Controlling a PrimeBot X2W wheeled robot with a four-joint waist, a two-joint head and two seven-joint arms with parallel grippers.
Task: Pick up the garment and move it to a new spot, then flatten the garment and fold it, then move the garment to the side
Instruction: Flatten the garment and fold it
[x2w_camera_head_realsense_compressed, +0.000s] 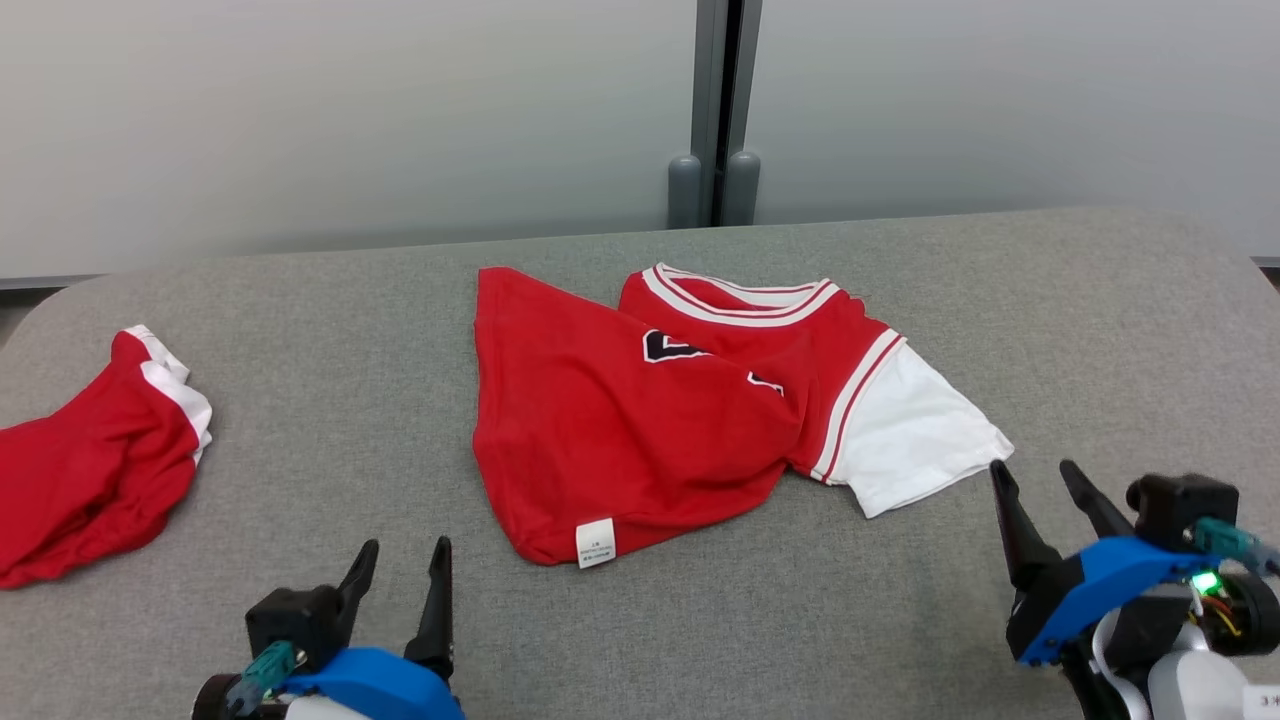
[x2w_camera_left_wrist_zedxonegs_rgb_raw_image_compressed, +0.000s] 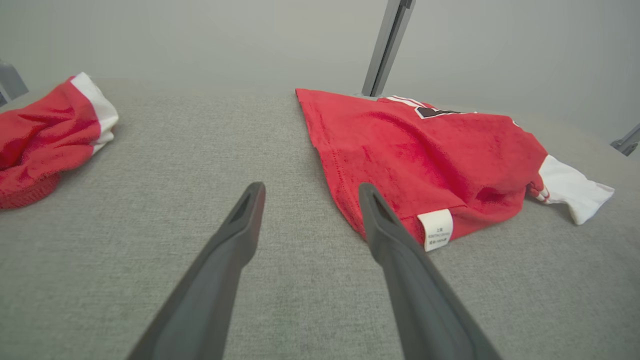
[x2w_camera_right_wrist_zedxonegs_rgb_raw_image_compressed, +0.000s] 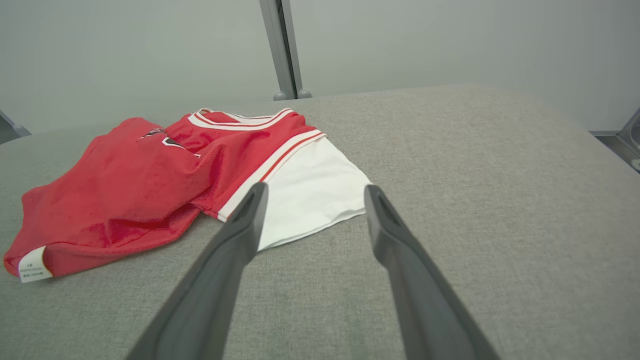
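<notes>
Head view is showing the red-and-white garment (x2w_camera_head_realsense_compressed: 620, 440) lying crumpled at the centre of the grey surface (x2w_camera_head_realsense_compressed: 350, 330); left fingers (x2w_camera_head_realsense_compressed: 437, 600) and right fingers (x2w_camera_head_realsense_compressed: 1015, 530) are standing apart, gripping nothing, near its hem and white sleeve respectively

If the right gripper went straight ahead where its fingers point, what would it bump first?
Probably the white sleeve of the crumpled red jersey, just ahead of the open right gripper; how high it hovers is unclear.
</notes>
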